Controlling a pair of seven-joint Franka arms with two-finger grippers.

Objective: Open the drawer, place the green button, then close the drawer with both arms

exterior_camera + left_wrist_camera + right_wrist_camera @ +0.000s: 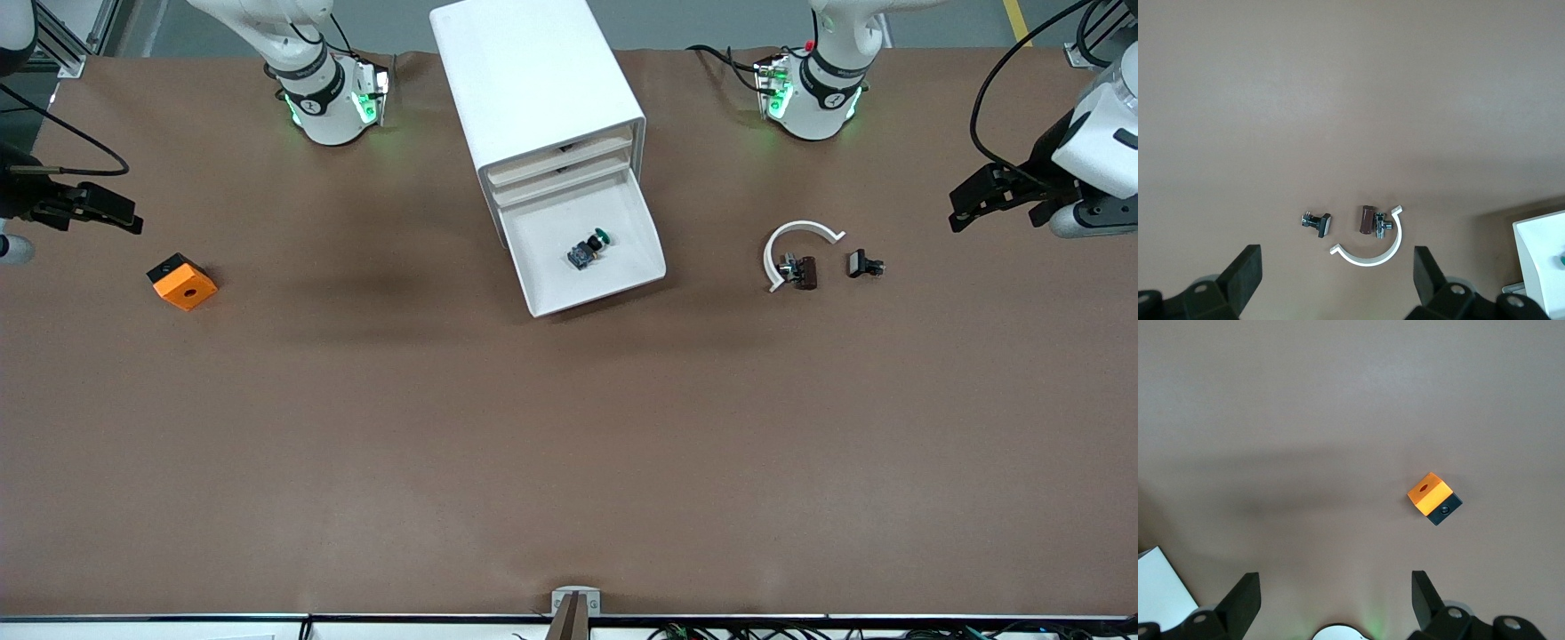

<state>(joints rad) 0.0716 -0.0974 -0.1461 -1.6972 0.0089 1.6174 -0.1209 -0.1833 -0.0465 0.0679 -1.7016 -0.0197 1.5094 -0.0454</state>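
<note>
The white cabinet [533, 80] stands at the middle of the table near the arms' bases. Its lowest drawer [600, 294] is pulled open toward the front camera. The button [589, 248], with green cap and black body, lies inside it. A corner of the drawer [1538, 257] shows in the left wrist view. My left gripper [965, 204] is open and empty, up over the left arm's end of the table; its fingers [1245, 273] stand wide apart. My right gripper [124, 213] is open and empty over the right arm's end, near the orange cube.
An orange cube with a hole [182, 282] [1431, 497] lies toward the right arm's end. A dark brown clip with a white curved strip [797, 260] [1373, 230] and a small dark part [864, 264] [1318, 223] lie toward the left arm's end.
</note>
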